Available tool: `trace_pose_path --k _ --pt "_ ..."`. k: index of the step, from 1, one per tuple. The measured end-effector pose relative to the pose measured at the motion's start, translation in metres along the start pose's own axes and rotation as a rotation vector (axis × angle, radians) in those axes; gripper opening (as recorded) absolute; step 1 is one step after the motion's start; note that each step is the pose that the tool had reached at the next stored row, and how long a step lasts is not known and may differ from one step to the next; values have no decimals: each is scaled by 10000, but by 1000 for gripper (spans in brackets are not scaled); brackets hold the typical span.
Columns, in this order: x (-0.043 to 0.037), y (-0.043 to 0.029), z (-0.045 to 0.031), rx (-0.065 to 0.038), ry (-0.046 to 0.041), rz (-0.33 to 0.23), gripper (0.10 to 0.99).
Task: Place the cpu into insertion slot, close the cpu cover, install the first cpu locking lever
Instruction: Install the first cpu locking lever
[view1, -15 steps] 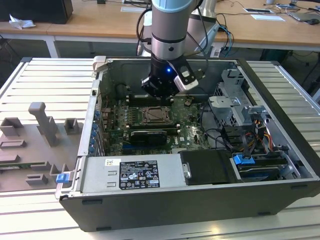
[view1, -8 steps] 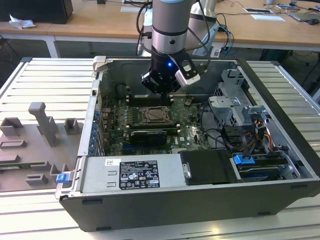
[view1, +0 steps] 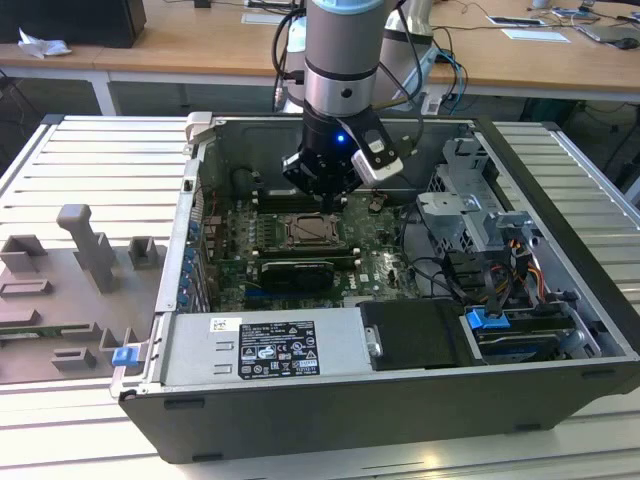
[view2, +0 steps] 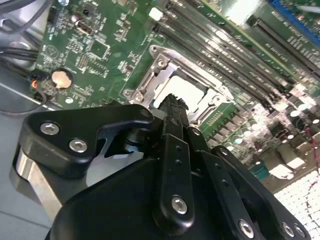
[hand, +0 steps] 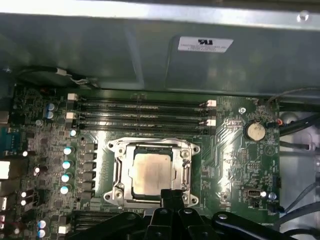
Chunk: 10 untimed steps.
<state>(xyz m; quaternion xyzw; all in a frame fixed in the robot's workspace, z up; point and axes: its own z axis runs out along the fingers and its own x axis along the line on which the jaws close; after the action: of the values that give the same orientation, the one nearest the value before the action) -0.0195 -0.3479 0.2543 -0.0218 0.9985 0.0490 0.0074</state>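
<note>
The cpu (hand: 149, 172) lies flat in the insertion slot (hand: 121, 172) on the green board, its pale metal top facing up. The silvery cpu cover (hand: 150, 145) is folded down around it, framing the chip. My gripper (hand: 172, 194) hovers just above the socket's edge with its black fingers pressed together, shut on nothing. In the second wrist view the fingertips (view2: 173, 101) reach over the cpu (view2: 185, 90) and the cover's frame (view2: 150, 82). In the exterior view the gripper (view1: 330, 197) hangs inside the open computer case, right above the cpu (view1: 312, 231).
Long black memory slots (hand: 142, 112) run beside the socket. A coin battery (hand: 255, 131) and cables sit on the board. The case walls (view1: 330, 390), a drive cage (view1: 470, 210) and a black card (view1: 295, 272) surround the work area. Grey fixtures (view1: 90, 250) stand outside the case.
</note>
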Motion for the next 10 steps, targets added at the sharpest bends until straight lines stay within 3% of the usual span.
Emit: trace_pose_path --k 10 --pt "5 -98 17 -104 16 3 106"
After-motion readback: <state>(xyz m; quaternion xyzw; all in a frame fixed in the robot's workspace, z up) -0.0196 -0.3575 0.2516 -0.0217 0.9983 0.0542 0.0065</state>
